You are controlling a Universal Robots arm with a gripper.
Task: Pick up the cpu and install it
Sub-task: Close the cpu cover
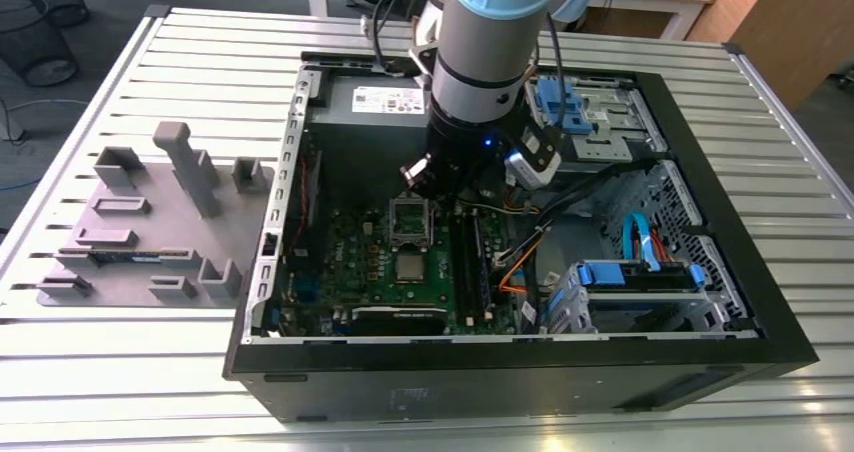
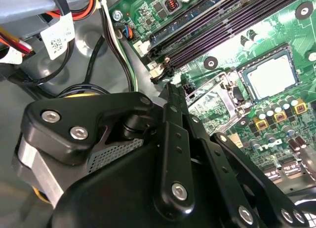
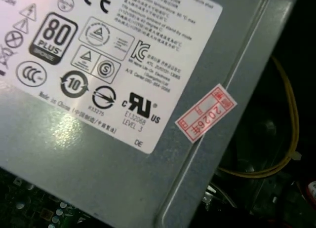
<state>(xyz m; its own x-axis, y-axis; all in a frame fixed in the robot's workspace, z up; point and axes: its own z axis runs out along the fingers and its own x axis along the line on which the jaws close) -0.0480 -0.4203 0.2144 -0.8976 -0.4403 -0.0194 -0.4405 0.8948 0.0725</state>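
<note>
Centre of the exterior view, we see the open PC case. Power supply upper centre, motherboard lower centre. Gripper hangs mid-frame over the board, closed. cpu sits in its socket just below, untouched.

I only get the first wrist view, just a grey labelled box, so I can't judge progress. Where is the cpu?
Observer: In the second wrist view the cpu lies flat, seated on the motherboard.
Operator: Is the gripper on it?
Observer: No, the gripper is apart from it, near the opened socket lid.
Operator: And the arm?
Observer: In the exterior view the arm reaches down into the open computer case.
</note>
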